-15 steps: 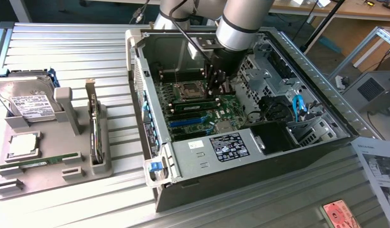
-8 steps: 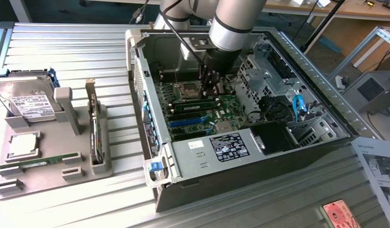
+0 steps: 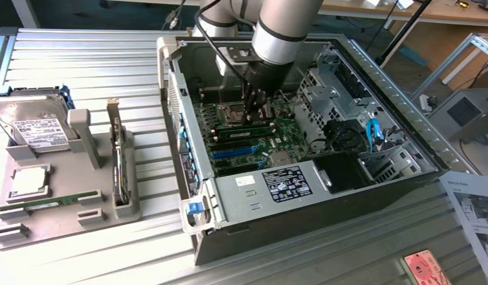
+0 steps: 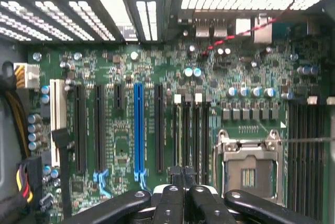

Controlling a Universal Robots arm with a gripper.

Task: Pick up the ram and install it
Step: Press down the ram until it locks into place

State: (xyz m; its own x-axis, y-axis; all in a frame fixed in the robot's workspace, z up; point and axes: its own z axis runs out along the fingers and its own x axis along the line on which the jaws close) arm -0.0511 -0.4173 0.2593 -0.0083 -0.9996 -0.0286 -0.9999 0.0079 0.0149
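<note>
The gripper (image 3: pixel 254 102) is being held inside the open computer case (image 3: pixel 363 65), just above the green motherboard (image 3: pixel 264 133). Its jaws are being kept closed, fingertips together, with nothing gripped between them. A ram stick (image 3: pixel 250 126) sits in a slot on the motherboard, directly below the gripper. In the wrist view, the fingertips (image 4: pixel 182 174) are being pressed together over the black memory slots (image 4: pixel 191 135), beside the processor socket (image 4: pixel 250 166).

A lab or workshop: an opened computer case (image 3: pixel 307 148) on a ribbed metal desk (image 3: pixel 85 53), wooden benches (image 3: pixel 434 9) behind
</note>
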